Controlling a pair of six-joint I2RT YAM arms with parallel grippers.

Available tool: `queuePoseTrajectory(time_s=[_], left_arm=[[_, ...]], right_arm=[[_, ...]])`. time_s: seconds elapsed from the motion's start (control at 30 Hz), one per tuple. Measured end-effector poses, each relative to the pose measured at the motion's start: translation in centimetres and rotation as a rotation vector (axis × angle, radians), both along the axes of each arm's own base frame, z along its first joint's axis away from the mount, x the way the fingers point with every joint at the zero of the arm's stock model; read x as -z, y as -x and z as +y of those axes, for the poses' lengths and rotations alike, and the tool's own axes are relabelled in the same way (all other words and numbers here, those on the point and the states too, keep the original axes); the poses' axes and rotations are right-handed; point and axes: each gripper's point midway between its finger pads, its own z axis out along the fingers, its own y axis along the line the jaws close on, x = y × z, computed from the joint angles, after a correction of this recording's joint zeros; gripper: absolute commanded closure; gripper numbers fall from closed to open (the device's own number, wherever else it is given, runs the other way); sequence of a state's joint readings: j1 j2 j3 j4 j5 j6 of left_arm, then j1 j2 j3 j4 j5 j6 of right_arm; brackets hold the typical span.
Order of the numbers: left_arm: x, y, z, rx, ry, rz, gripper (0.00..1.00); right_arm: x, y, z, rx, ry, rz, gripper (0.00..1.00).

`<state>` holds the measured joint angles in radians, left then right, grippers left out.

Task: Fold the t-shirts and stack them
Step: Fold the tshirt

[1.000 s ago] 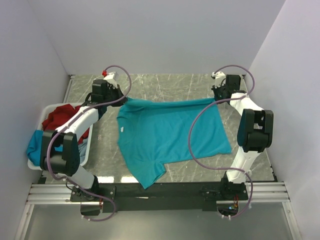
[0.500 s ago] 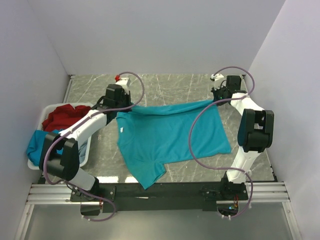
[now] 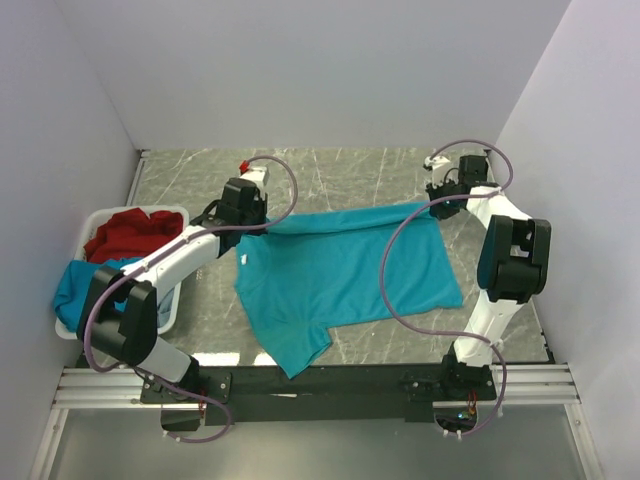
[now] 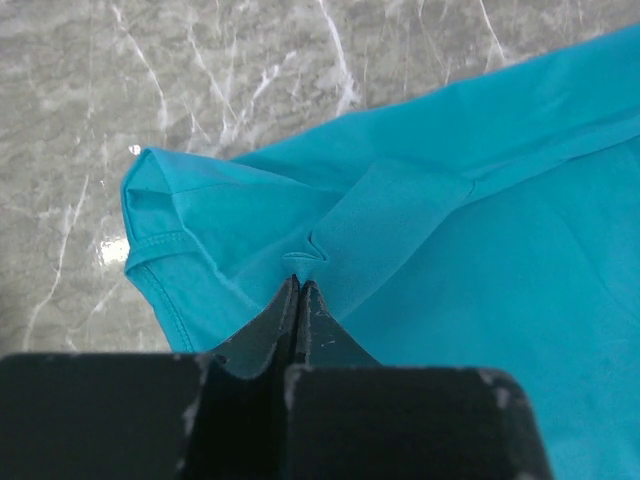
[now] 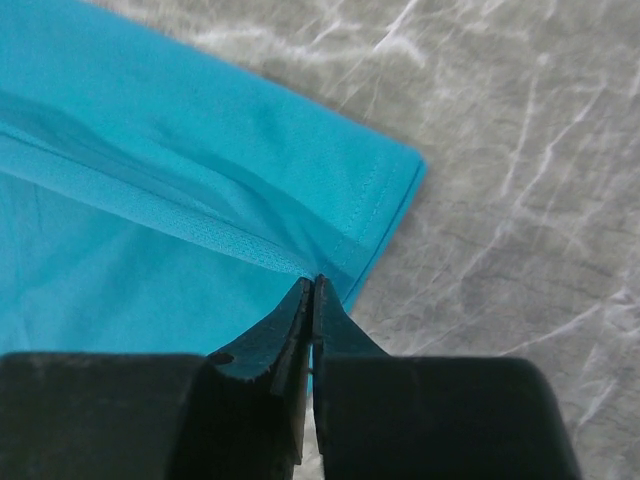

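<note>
Teal t-shirt mostly flat on the table, one sleeve reaching the near edge. Far hem pinched at both corners: left gripper and right gripper, jaws clamped tight on cloth. Left has just moved a little toward the near edge with its corner.

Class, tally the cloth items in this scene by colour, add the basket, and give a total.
White basket: 1
Teal: 2, the spread shirt on the table and the draped shirt over the basket's edge
Red: 1, the red heap inside the basket, counted as one
Grey-blue: 1, the cloth inside the basket
Total: 5
</note>
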<state>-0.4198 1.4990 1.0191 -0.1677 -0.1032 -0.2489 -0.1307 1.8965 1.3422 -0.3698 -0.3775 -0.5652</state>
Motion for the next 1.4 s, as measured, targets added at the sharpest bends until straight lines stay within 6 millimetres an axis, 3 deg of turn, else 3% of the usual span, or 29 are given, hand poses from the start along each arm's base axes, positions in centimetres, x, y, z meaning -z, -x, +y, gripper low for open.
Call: queuePoseTrajectory(time_s=[0.13, 0.23, 0.53, 0.77, 1.0, 1.07, 1.2, 1.23, 1.3, 1.4], left_arm=[[0.3, 0.9, -0.3, 0.01, -0.004, 0.013, 1.0], [0.6, 1.8, -0.4, 0.014, -0.006, 0.024, 1.0], [1.7, 4.6, -1.4, 0.023, 0.016, 0.057, 1.0], [3.8, 6.2, -1.5, 0.007, 0.01, 0.11, 0.99], [3.9, 7.0, -2.8, 0.023, 0.021, 0.115, 0.96], [3.9, 7.2, -3.2, 0.028, 0.026, 0.12, 0.87], [4.6, 7.7, -3.5, 0.025, 0.023, 0.143, 0.52], [4.8, 7.8, -3.3, 0.015, 0.018, 0.149, 0.35], [5.0, 8.0, -2.6, -0.015, 0.003, 0.149, 0.14], [4.2, 8.1, -1.4, -0.074, 0.003, 0.113, 0.08]], right_arm=[[0.7, 0.7, 0.0, -0.027, 0.001, 0.032, 0.63], [0.7, 0.8, -0.5, -0.031, -0.011, 0.03, 0.54], [-0.1, 1.2, -3.2, 0.027, -0.083, 0.011, 0.52], [-0.3, 1.2, -2.8, 0.013, -0.116, 0.008, 0.52], [-0.3, 1.3, -2.5, 0.01, -0.134, 0.012, 0.52], [-0.3, 1.4, -2.4, 0.008, -0.138, 0.016, 0.51], [-0.2, 1.7, -2.2, 0.005, -0.147, 0.025, 0.51], [-0.2, 1.7, -2.1, 0.004, -0.149, 0.027, 0.51], [-0.3, 1.7, -2.1, 0.002, -0.153, 0.029, 0.51], [-0.7, 1.6, -2.0, 0.013, -0.166, 0.035, 0.5]])
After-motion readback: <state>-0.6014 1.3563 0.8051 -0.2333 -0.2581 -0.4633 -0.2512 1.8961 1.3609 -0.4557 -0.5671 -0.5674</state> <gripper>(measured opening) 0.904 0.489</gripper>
